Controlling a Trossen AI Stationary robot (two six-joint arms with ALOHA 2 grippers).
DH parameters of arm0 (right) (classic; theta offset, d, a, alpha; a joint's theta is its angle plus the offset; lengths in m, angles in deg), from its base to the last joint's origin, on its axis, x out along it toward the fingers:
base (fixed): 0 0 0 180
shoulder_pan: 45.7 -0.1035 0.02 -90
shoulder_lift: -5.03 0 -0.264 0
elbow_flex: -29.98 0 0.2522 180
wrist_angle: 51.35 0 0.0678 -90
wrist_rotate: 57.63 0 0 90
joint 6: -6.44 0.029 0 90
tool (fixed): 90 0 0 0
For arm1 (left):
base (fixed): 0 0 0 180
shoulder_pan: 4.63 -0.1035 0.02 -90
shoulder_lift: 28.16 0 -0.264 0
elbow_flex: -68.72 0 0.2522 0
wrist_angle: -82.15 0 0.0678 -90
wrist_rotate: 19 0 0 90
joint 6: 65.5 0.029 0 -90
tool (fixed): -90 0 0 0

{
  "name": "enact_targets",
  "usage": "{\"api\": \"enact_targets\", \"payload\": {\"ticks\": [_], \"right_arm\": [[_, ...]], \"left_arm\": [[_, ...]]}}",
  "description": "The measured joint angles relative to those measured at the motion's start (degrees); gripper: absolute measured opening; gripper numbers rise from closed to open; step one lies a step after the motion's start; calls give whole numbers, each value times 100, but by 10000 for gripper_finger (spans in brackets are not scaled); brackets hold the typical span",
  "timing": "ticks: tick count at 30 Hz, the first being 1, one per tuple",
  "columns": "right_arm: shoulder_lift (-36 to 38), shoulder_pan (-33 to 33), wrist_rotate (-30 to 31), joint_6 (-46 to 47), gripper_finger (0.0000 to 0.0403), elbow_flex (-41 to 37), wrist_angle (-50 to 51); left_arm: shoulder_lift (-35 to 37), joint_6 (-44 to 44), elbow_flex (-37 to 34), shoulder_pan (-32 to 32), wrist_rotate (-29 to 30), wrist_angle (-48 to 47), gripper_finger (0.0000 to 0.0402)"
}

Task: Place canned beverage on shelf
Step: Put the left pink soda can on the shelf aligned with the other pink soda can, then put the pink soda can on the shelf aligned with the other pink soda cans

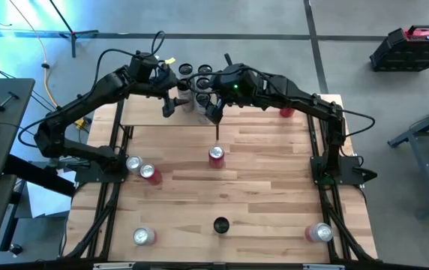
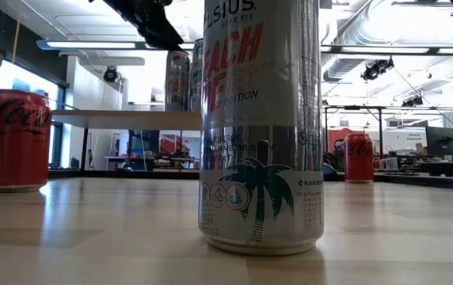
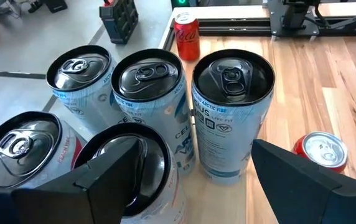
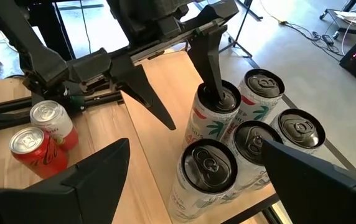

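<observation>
- Both grippers hover over a cluster of tall silver beverage cans (image 1: 194, 88) standing on the light-wood shelf (image 1: 143, 114) at the far side of the bench (image 1: 259, 187).
- Left gripper (image 4: 184, 81) stands spread, one finger (image 4: 212, 65) dipping onto the rim of a palm-printed can (image 4: 210, 118), the other beside it; nothing is clasped.
- Right gripper (image 1: 213, 112) is likewise spread and empty, just right of the cluster.
- Red cola can (image 1: 216, 156) stands mid-bench.
- Three more cans (image 1: 141, 168) sit at the left.
- Silver palm-tree can (image 2: 261, 127) stands nearest the low camera.
</observation>
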Motion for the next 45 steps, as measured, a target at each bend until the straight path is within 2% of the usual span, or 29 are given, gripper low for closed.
{"api": "enact_targets", "payload": {"ticks": [8,20,29,34,39,45], "right_arm": [[0,0,2,2,349,-4,0],[15,55,4,-201,349,17,10],[39,52,197,-479,349,238,-34],[52,55,340,-463,349,238,-38],[52,55,361,-412,349,240,-41],[160,-31,306,-381,349,240,194]], "left_arm": [[138,-55,-9,2,-6,331,302],[949,-517,-9,2,-55,121,302],[1493,-806,-9,198,-1061,-1074,302],[1635,-838,-4,711,-1073,-1947,302],[1652,-1401,-6,1423,-911,-2403,302],[1633,-2093,-6,2475,-79,-2289,302]]}}
